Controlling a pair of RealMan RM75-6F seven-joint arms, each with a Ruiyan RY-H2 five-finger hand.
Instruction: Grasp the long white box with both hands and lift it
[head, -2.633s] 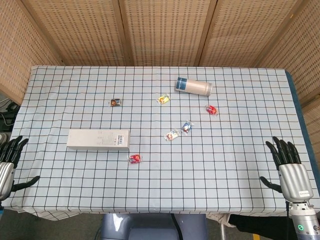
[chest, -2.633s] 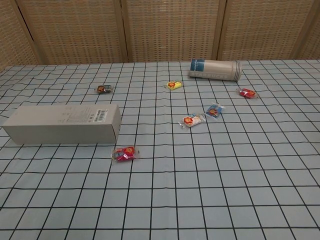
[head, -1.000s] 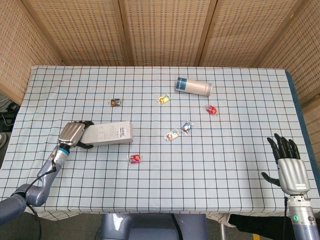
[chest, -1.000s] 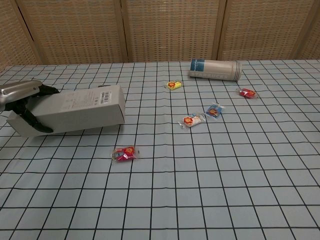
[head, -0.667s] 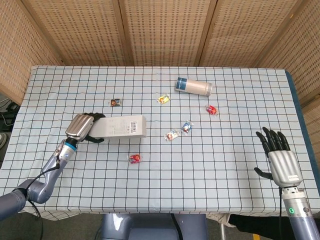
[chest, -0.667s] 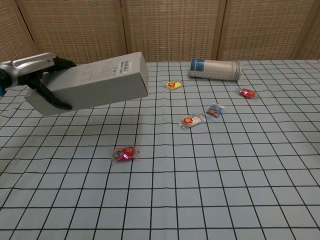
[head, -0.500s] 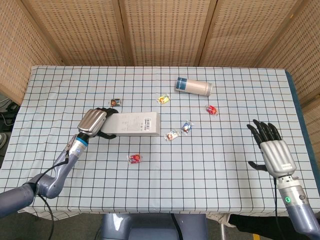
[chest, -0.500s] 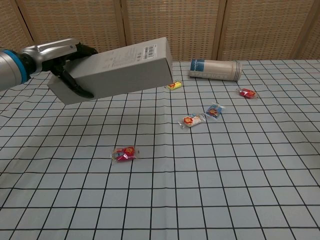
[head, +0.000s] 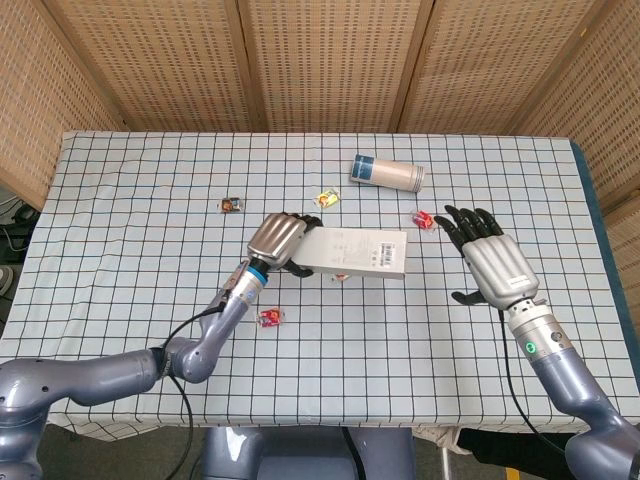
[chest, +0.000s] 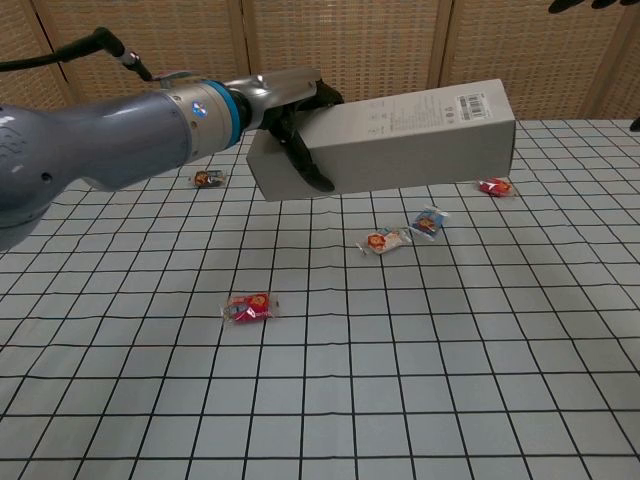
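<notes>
The left hand (head: 277, 240) clamps one end of the long white box (head: 355, 253), which seems light and rigid; the right hand (head: 493, 264), fingers spread, should take the free end.

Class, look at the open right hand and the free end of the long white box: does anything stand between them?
Nothing visible does. The right hand is open beside the free end of the long white box, which the left hand holds above the table; only open air separates them.

The left hand (head: 277, 240) has picked the long white box (head: 355, 252) up off the cloth by its left end and carried it to mid-table, held in the air. The right hand (head: 492, 264), fingers spread, has come in near the box's right end, not touching.
</notes>
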